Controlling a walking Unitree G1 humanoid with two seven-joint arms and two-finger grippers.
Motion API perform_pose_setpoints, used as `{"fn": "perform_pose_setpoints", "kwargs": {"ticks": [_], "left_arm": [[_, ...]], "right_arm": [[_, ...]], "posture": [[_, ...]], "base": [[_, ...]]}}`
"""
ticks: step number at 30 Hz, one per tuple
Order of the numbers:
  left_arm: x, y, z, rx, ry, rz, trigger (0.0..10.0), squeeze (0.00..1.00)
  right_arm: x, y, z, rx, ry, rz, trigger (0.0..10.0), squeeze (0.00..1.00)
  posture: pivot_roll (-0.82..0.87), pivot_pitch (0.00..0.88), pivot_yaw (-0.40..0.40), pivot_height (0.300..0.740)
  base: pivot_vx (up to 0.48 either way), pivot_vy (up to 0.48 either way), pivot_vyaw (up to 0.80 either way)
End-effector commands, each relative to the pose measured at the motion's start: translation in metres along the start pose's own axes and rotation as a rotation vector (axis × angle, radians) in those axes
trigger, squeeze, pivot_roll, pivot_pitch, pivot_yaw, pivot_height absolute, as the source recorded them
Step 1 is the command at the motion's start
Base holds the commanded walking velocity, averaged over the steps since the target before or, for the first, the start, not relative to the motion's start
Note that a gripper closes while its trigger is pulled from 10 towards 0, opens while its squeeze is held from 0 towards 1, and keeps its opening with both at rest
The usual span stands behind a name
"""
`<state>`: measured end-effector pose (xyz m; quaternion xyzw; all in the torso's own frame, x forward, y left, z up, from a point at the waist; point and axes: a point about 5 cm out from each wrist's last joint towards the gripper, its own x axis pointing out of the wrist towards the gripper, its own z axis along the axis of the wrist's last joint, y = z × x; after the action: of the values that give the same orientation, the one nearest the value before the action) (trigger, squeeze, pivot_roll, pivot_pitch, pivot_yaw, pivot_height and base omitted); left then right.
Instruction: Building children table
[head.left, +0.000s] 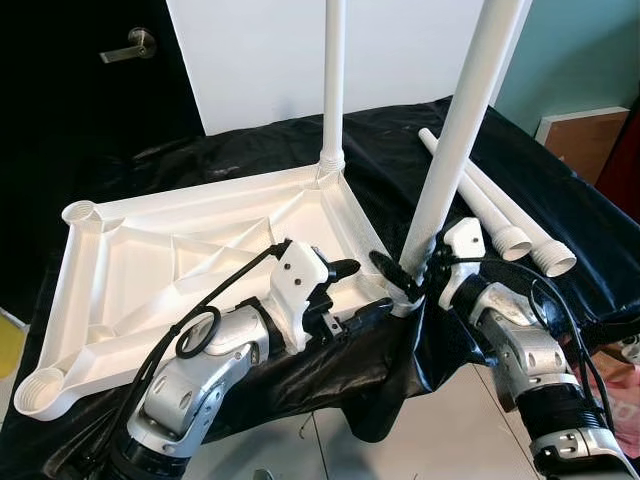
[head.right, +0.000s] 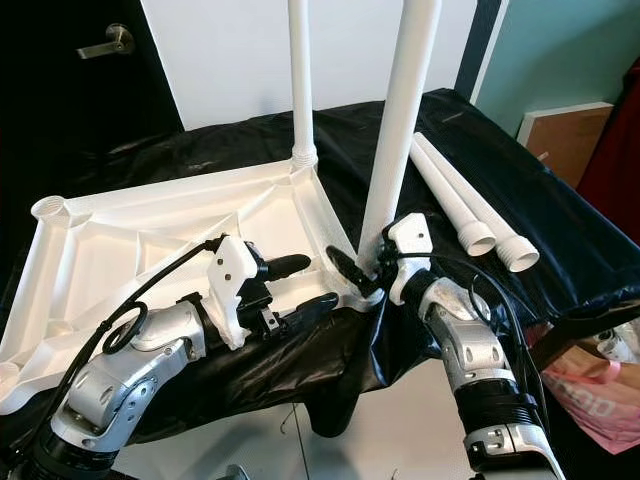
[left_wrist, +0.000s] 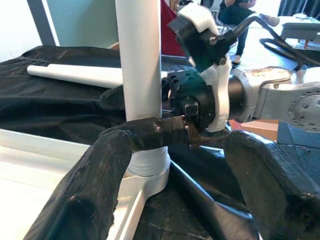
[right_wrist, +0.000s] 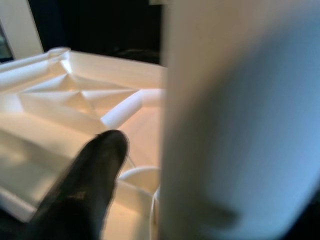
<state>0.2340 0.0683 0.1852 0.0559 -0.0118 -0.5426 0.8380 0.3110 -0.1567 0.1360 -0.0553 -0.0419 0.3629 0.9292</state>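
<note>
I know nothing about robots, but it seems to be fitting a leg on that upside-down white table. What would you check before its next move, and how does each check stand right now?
1. Right gripper open around the near leg low down: ok.
2. Near leg standing in the corner socket of the tabletop: ok; fully screwed home: cannot tell.
3. Near leg upright: not ok, it leans slightly.
4. Left gripper open beside the leg's base, gripping nothing: ok.
5. Far leg upright in its corner: ok.
6. Two spare legs lying on the black cloth within reach: ok.

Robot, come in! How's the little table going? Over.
Right gripper open around near leg. Left gripper open beside it. Tabletop upside down, two spare legs waiting.
</note>
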Motion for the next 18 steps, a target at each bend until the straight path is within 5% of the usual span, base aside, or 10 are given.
{"fn": "perform_pose_setpoints", "kwargs": {"ticks": [1, 11, 12, 18], "left_arm": [[-0.002, -0.002, -0.004, -0.004, 0.019, -0.018, 10.0, 0.0], [-0.001, -0.003, -0.003, -0.009, 0.012, -0.02, 10.0, 0.0], [0.0, -0.004, -0.004, -0.011, 0.012, -0.018, 10.0, 0.0], [0.001, -0.005, -0.007, -0.017, 0.014, -0.005, 10.0, 0.0]], "right_arm": [[-0.002, 0.0, -0.006, 0.008, 0.021, 0.019, 0.0, 0.0], [-0.007, -0.013, -0.013, -0.005, 0.094, 0.062, 0.0, 0.0], [-0.006, -0.015, -0.014, -0.009, 0.104, 0.045, 10.0, 0.0], [-0.006, -0.012, -0.019, 0.007, 0.101, -0.037, 10.0, 0.0]], "posture": [[-0.02, 0.019, 0.02, 0.74], [-0.02, 0.023, 0.005, 0.74], [-0.02, 0.018, -0.003, 0.74], [-0.01, 0.015, -0.023, 0.74]], "base": [[0.0, 0.0, 0.0], [0.0, 0.0, 0.0], [0.0, 0.0, 0.0], [0.0, 0.0, 0.0]]}}
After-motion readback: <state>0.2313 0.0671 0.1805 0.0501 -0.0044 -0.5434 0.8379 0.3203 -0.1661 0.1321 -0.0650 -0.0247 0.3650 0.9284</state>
